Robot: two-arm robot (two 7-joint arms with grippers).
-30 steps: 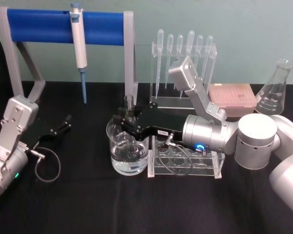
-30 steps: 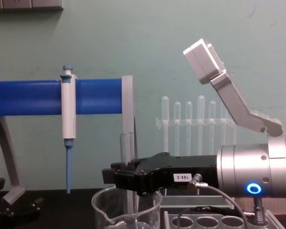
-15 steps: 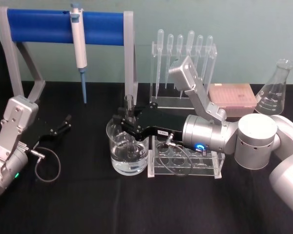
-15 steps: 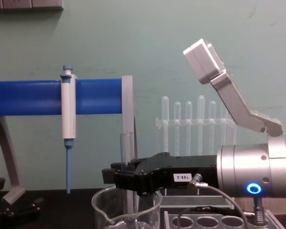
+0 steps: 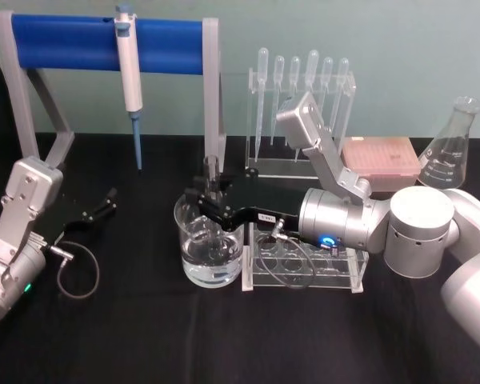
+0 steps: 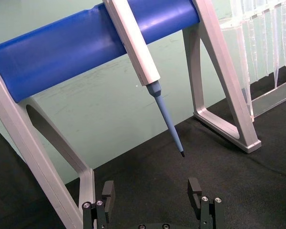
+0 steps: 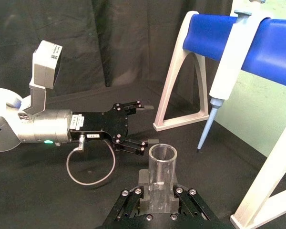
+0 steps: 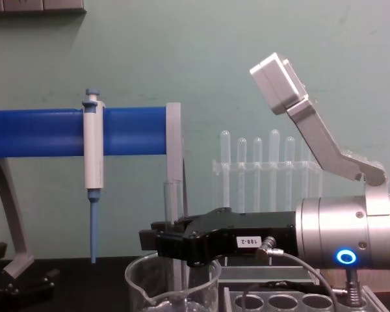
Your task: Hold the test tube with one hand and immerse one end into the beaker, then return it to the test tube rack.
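Black bench [image 5: 144, 336]: right claw [image 5: 203, 198] grips test tube [image 5: 211, 170] upright in beaker [image 5: 187, 244]; sideways move risks rim knock. Left claw [image 5: 106, 203] wide, idle, well left of beaker.

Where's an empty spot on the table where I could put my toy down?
The widest bare patch is the front of the black table, before the beaker and the test tube rack. A smaller one lies between the beaker and the parked left hand. It is crowded where the right hand holds the test tube in the beaker.
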